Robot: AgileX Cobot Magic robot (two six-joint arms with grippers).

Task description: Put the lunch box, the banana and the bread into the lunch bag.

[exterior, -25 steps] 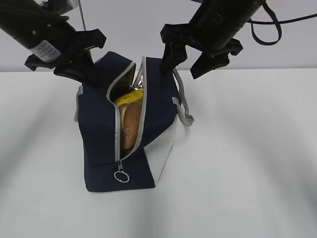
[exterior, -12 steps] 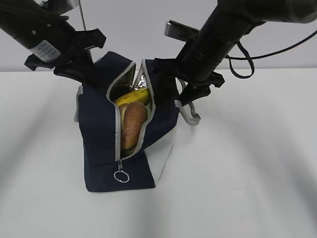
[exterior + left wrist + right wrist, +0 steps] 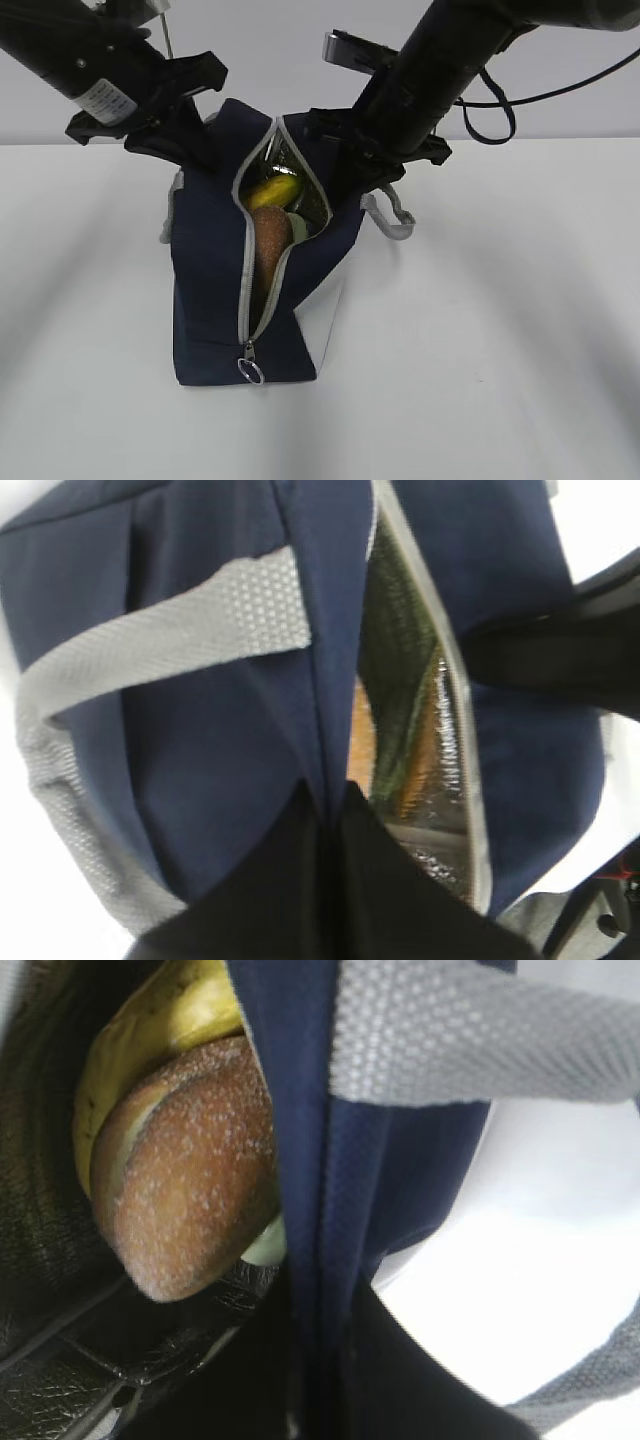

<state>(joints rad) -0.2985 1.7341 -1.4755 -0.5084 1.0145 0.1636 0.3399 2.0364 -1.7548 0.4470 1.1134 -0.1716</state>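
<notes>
The lunch bag (image 3: pixel 215 270) is matt navy cloth with a fine weave, its zipper (image 3: pixel 247 290) edged in grey tape and ending in a shiny metal ring (image 3: pixel 250 372). The handles (image 3: pixel 150 630) are coarse grey webbing with a dotted texture. The lining (image 3: pixel 440 720) is crinkled, reflective silver foil. The bread (image 3: pixel 190 1180) has a rough, speckled, matt brown crust. The banana (image 3: pixel 275 188) looks smooth with a slight sheen. The table (image 3: pixel 500 330) is plain matt white.

Bright, even light; soft shadows on table (image 3: pixel 500 330); wrist views blurred
</notes>
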